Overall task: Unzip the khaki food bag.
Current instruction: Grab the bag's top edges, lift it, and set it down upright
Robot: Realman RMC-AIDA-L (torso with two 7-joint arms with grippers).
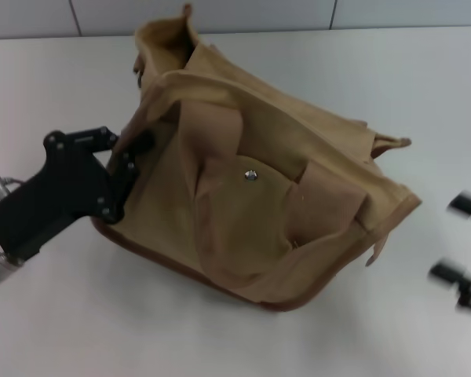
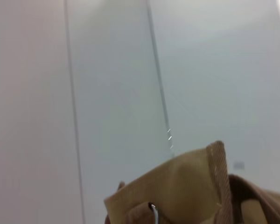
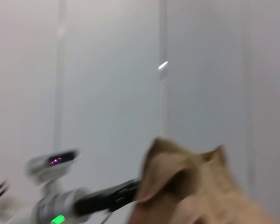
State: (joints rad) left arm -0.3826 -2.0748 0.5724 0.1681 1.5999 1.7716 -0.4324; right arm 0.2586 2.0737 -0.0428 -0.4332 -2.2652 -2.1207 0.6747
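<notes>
Only overhead: snap on khaki food bag.

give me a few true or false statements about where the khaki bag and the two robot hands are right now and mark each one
1. The left hand is at the end of the khaki food bag. True.
2. The bag hangs in the air. False: it sits on the white table.
3. The right hand grips a handle. False: it is off to the side, apart from the bag.
4. A silver snap shows on the front pocket. True.
5. The bag is blue. False: it is tan with brown trim.
</notes>
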